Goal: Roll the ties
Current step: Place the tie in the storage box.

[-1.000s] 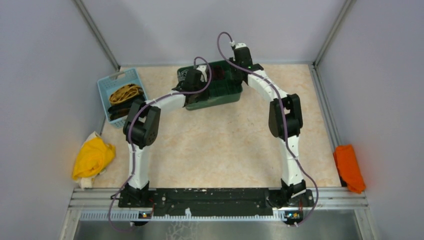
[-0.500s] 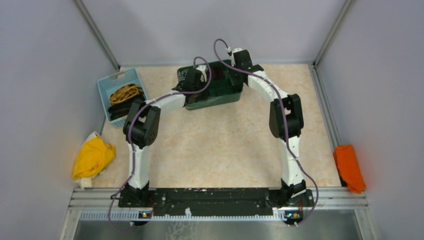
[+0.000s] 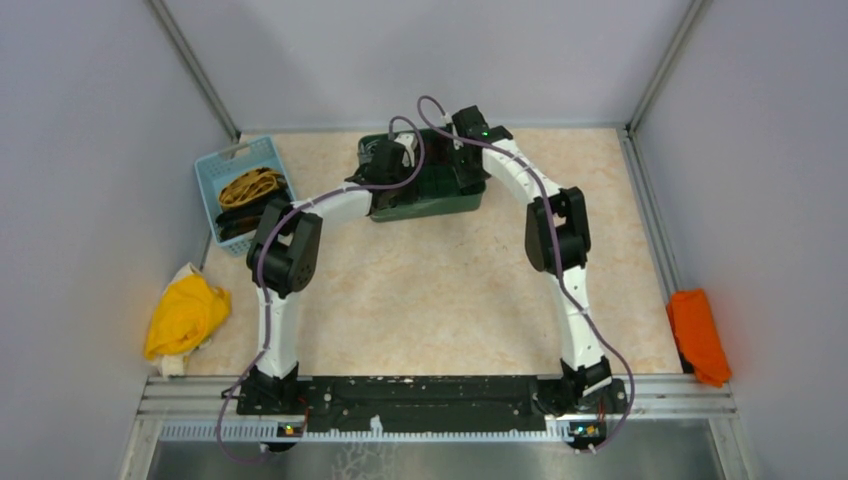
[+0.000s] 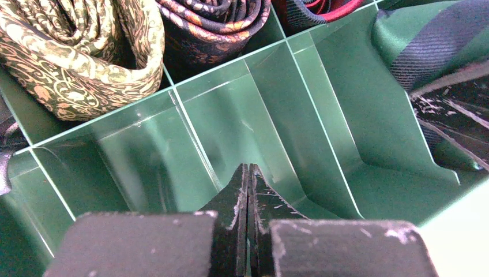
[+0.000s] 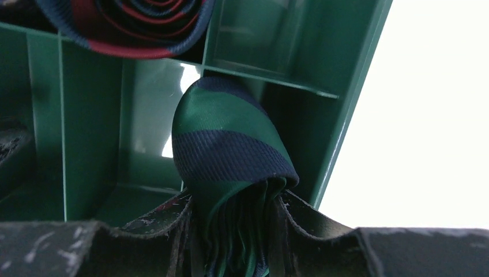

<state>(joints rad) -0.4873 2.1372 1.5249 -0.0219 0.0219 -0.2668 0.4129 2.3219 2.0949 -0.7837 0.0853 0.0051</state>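
My right claw (image 5: 233, 216) is clamped on the green tie (image 5: 230, 144), a roll of green cloth with a navy band. Its fingers (image 5: 305, 219) are parted only as wide as the roll between them. The roll pokes out past my fingertips into a cell of the tray (image 5: 346, 109), right against the tray's outer wall. Whether it touches the cell floor I cannot tell. In a neighbouring cell lies a red-and-navy tie (image 5: 132, 23), rolled.

My left claw (image 4: 248, 193) is squeezed fully together, pads touching, with nothing in it. It hangs over bare cells of the same tray. Beyond those cells sit two more rolls side by side, each in its own cell: a gold tie (image 4: 81, 52) and a dark tie (image 4: 213, 23) with orange figures.

The tray stands at the middle of the bench's far edge. Both my claws are down in it, the left one at its left end and the right one toward its right end. A basket (image 3: 232, 156) near the far left corner holds a yellow tie (image 3: 250, 185) and a black tie (image 3: 240, 222). A yellow cloth (image 3: 185, 315) lies bunched at the left edge, and an orange cloth (image 3: 697, 335) at the right edge.
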